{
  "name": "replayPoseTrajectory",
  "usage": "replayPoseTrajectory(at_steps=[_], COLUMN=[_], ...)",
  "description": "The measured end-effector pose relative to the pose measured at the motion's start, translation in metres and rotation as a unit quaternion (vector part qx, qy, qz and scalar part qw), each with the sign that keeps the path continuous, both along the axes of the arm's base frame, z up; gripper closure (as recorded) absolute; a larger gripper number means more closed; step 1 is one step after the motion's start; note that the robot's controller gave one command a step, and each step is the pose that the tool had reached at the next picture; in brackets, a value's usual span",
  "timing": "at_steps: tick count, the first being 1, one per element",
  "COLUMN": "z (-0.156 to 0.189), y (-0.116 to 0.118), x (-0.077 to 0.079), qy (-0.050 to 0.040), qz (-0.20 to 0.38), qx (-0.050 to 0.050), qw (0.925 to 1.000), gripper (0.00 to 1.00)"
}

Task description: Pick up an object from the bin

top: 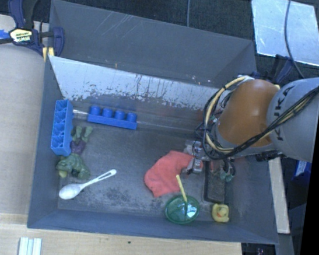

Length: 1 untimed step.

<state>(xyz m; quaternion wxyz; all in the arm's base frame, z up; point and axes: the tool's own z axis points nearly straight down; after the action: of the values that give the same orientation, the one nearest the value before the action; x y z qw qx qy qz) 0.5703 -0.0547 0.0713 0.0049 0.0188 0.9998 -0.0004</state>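
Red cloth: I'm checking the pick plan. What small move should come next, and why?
Probably ease leftward in the view and down: the gripper sits at the right edge of the red cloth, not over its middle.

camera view | above bin (38, 195), seemingly tilted | whole bin framed | arm enters right
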Motion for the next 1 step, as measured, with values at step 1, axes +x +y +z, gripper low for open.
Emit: replayPoseTrajectory(at_steps=[1], z=[0.0542], y=[-0.0005], x=[-0.0099], qy=[0.0033], qz=[0.011], qx=[0.0], qw=[0.9999], gripper=[1.0])
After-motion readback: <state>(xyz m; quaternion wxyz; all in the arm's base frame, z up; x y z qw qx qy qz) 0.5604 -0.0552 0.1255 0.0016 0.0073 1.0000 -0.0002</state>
